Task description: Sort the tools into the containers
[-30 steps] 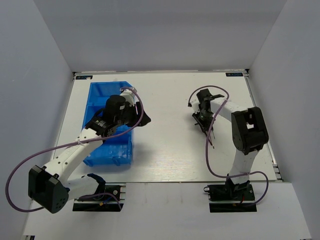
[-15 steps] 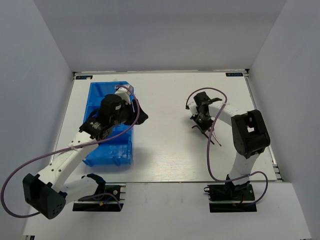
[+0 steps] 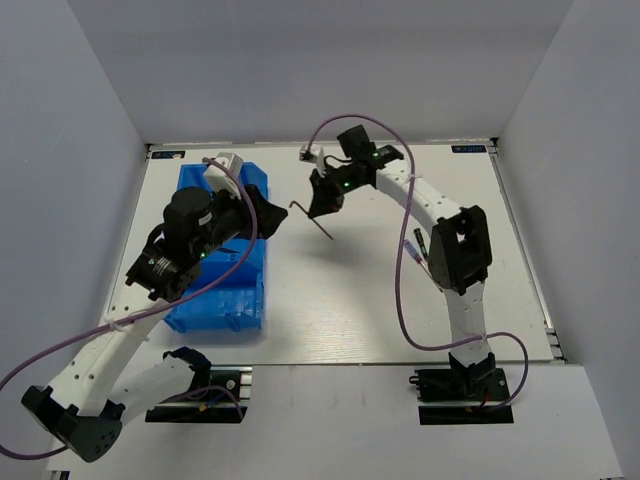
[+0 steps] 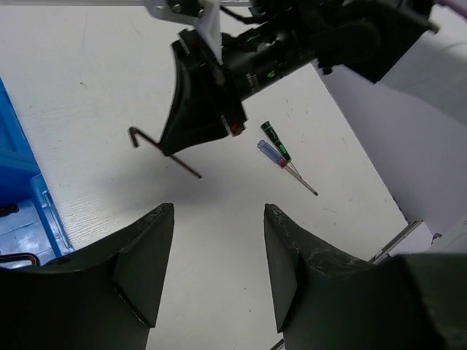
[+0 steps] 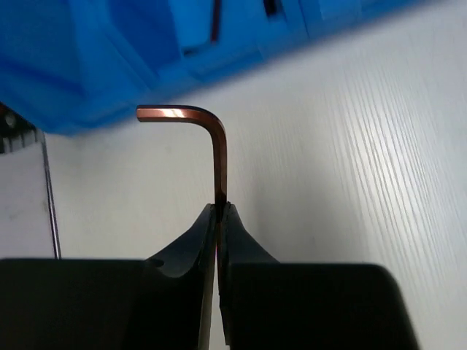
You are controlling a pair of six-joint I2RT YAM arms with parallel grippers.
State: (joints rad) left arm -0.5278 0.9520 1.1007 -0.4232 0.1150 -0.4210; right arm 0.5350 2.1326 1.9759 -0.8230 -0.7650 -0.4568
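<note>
Your right end effector (image 5: 217, 208) pinched the hex key (image 5: 220, 157) by its long leg's middle, bend jutting past the fingertips, above the surface (image 3: 350, 300) beside the blue bin (image 3: 220, 300); your left end effector (image 4: 217, 219) hung spread.

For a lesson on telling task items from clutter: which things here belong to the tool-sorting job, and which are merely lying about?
Job:
hex key, pinched in the right end effector
two thin screwdrivers, lying loose
blue bin

Merely there:
purple cables
white table
</note>
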